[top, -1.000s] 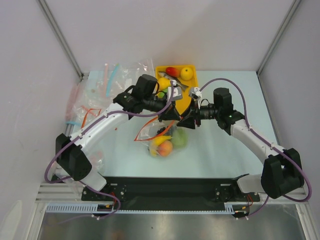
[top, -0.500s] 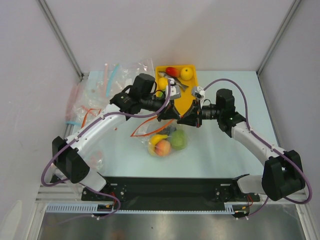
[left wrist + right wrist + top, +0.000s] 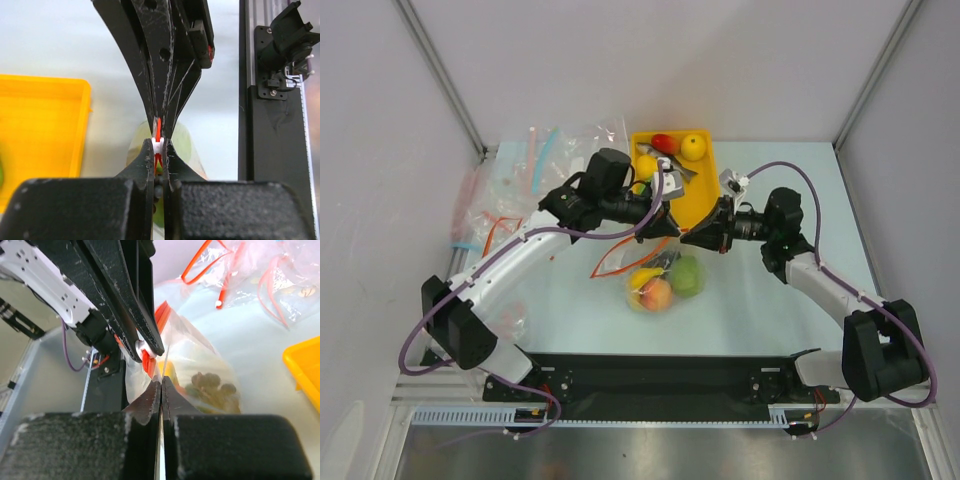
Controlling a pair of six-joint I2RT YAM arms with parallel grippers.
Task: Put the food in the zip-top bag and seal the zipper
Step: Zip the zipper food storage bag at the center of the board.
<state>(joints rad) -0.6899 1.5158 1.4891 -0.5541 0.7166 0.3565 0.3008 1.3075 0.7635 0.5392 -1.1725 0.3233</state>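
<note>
Top external view showed us the zip-top bag (image 3: 660,292) held up by its mouth just in front of the yellow tray (image 3: 708,170), with the banana (image 3: 642,277), the peach (image 3: 656,295) and the round green fruit (image 3: 686,275) inside it. The right wrist view added the grape bunch (image 3: 210,384) behind the clear film. We judged the filling largely done and the sealing step in hand.

The left gripper (image 3: 158,146) was closed on the zipper (image 3: 158,129), its tips pinching the red strip. The right gripper (image 3: 161,384) was closed on the same mouth edge right beside it, nose to nose with the left. A slack loop of red strip bowed out to the left in the overhead view, so we took that stretch to be unsealed.

Next, we reckoned, one pinch had to anchor the edge while the other ran along the strip, pressing evenly and not dragging the floppy pouch.

A red piece (image 3: 663,142) and a yellow piece (image 3: 693,147) sat in the tray. Whether they belonged in the bag we could not tell.
</note>
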